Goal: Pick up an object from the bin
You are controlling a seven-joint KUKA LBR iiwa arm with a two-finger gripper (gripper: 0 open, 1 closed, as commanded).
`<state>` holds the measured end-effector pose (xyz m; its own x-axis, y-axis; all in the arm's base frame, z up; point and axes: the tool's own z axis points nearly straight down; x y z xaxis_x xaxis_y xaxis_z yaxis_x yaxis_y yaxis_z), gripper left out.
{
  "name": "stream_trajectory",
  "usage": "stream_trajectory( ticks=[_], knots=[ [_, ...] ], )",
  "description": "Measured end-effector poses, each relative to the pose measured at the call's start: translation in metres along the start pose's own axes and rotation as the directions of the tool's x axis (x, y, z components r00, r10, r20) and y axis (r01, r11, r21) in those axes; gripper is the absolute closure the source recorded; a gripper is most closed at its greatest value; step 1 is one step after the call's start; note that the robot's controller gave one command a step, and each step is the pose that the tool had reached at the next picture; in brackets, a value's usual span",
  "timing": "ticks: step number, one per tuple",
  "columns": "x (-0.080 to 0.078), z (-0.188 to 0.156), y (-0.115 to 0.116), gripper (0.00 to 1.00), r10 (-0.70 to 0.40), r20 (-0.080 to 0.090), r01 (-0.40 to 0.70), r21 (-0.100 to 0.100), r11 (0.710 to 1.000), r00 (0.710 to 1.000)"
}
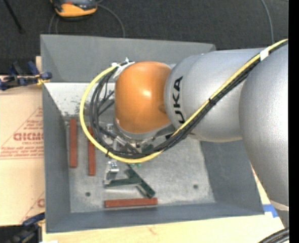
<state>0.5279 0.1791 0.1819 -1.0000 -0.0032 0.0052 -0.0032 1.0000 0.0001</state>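
Big silver arm (225,100) comes in from the view's right and covers most of the upper and right part of the bin (190,173). The bin is grey metal with sloped walls and a flat speckled floor. The orange cover (139,97) on the wrist sits over the bin's middle, with yellow and black cables (92,97) looping round its left side and under it.

Three red-brown bars lie flat on the floor. The bottom bar (131,202) lies crosswise near the bin's lower wall. The left bar (73,143) lies lengthwise by the left wall. The middle bar (91,153) lies just beside it and parallel, apart from it, its top end hidden under the cables.

A green angled piece (142,185), dark and thin, bent like an L, lies on the floor in the lower middle, just above the bottom bar and not touching it.

The gripper (112,174) pokes out below the cover, small and silver, low over the floor at the left end of the green angled piece. Contact between them is unclear. Cannot tell whether the claw is released or clenched, since the cover and cables hide most of it. Nothing is seen grasped in it.
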Motion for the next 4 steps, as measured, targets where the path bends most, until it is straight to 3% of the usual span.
stream_trajectory(
  ticks=[1,2,3,4],
  knots=[
    [-0.002,-0.004,-0.001,1.0,0.005,0.007,-0.005,-0.001,1.0,1.0],
    [-0.002,-0.004,-0.001,0.0,0.006,0.007,-0.006,-0.001,1.0,1.0],
    [-0.002,-0.004,-0.001,0.0,0.006,0.007,-0.006,-0.001,1.0,1.0],
    [0.018,0.025,-0.046,0.0,-0.029,0.011,0.029,-0.002,1.0,1.0]
  ],
)
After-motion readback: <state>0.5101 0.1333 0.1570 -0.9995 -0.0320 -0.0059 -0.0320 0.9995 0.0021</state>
